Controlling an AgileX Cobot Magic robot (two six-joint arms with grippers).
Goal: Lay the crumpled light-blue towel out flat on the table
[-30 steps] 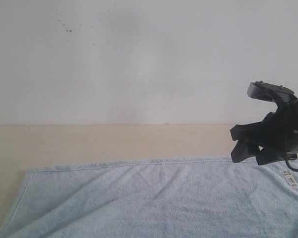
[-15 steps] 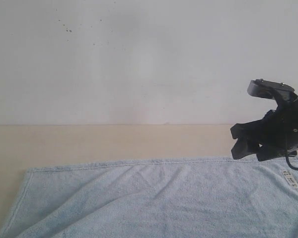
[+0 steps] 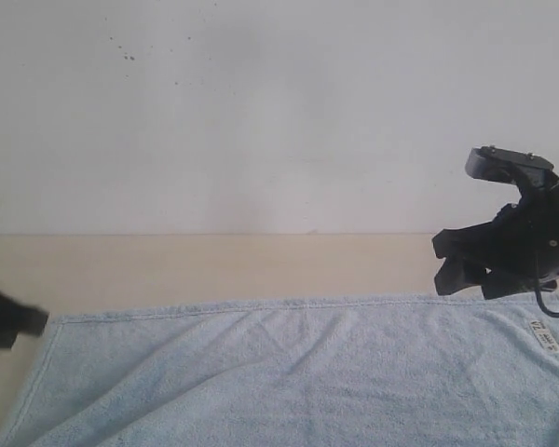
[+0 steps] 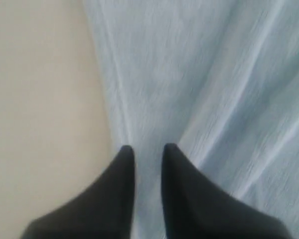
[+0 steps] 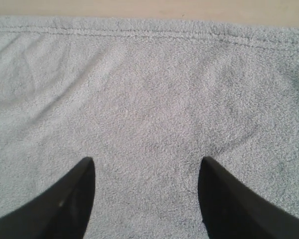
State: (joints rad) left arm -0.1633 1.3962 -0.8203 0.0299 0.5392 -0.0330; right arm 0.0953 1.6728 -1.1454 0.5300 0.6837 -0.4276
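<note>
You had the towel nearly spread: it lay across the lower part of the exterior view on the desk, its far hem running straight from left to right and its white label showing at the right edge. What was left, by my reading, was the lower left, where slanting creases remained and the side hem ran off at an angle.

Your right pincer hung over the far right corner with its jaws wide apart and nothing between them. Your left pincer sat over the towel's left hem with its fingers drawn close, only a slim gap between them. The wrist view was blurred, but I could tell that no cloth was pinched.

Against the earlier frames, the left pincer had come into the exterior view at the left edge, beside the towel's far left corner. The right pincer and the towel had barely changed.
</note>
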